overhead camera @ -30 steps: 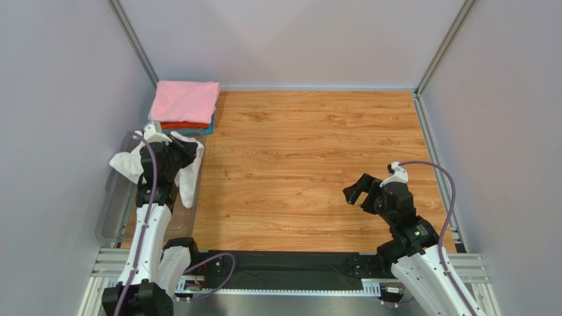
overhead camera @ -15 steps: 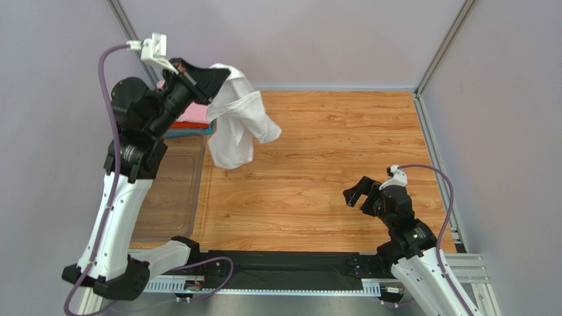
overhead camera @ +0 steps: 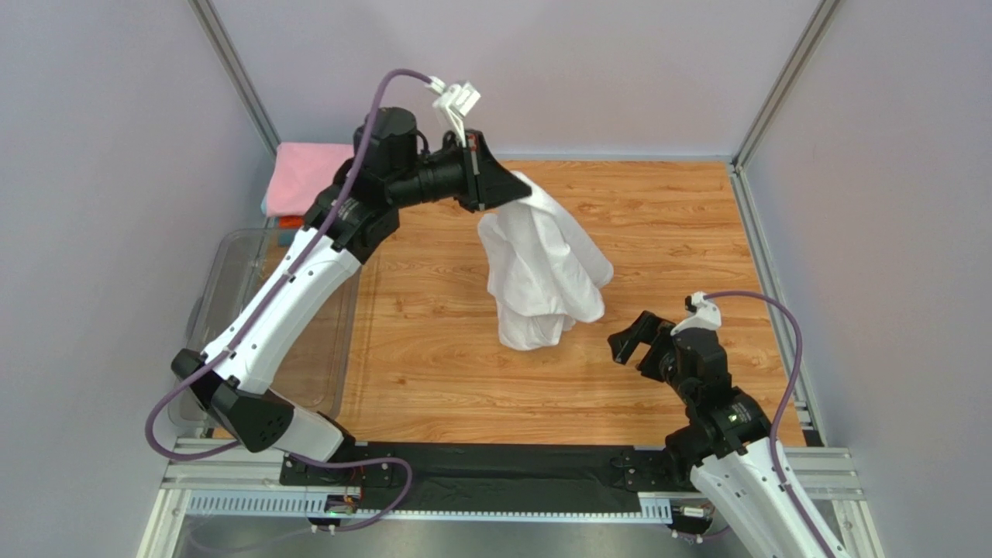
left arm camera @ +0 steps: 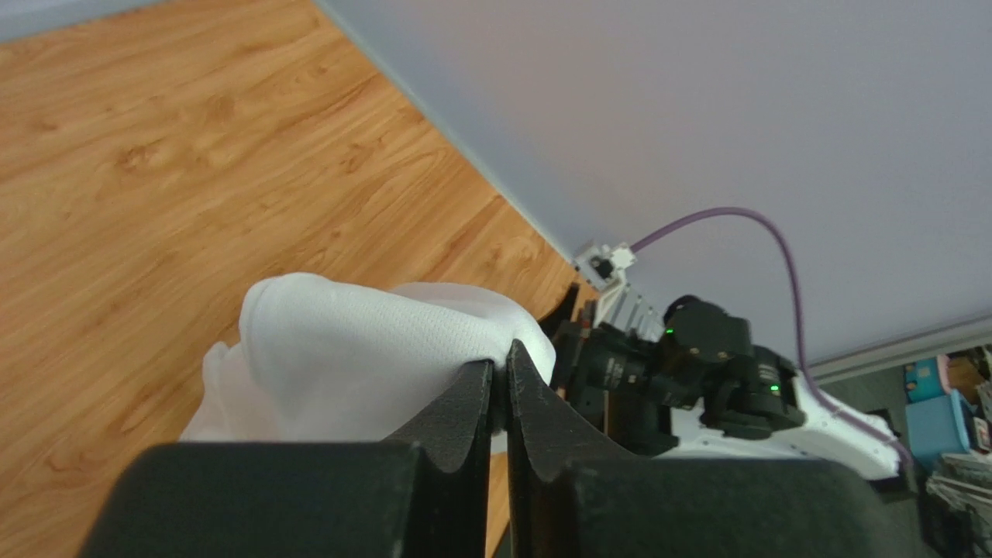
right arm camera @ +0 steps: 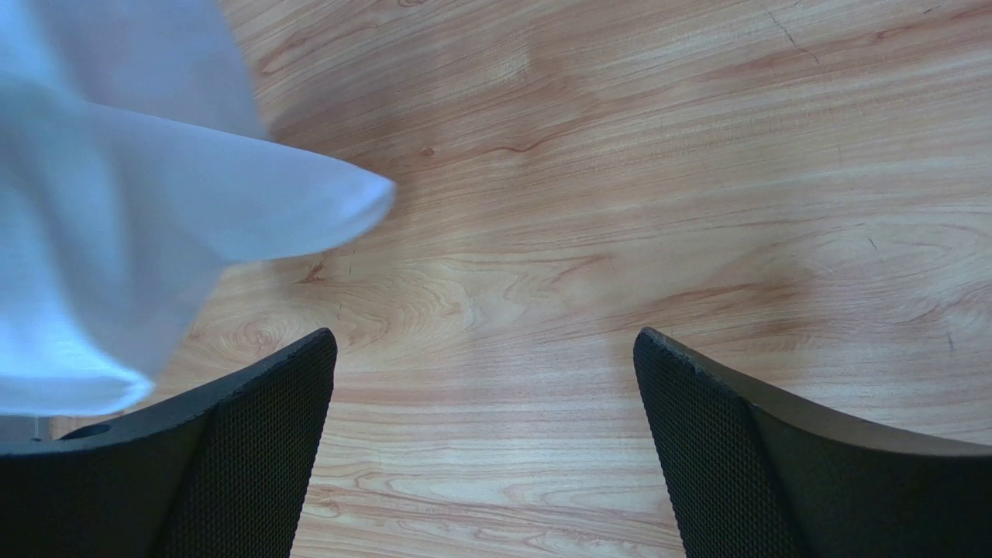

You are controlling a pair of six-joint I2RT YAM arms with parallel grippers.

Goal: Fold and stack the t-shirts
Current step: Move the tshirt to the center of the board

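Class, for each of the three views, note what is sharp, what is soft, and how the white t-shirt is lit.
Top external: evenly lit and sharp, the white t-shirt crisp with fold shading. Left wrist: the left gripper close, dark and slightly soft; the cloth bright. Right wrist: the table grain sharp, the shirt blurred and bluish, a faint shadow beneath it.

I see, through my left wrist camera, the white t-shirt [left arm camera: 349,337] as soft, finely meshed matt cloth; the table [overhead camera: 652,221] is smooth wood-grain with slight sheen, the bin [overhead camera: 207,308], in the top external view, clear glossy plastic.
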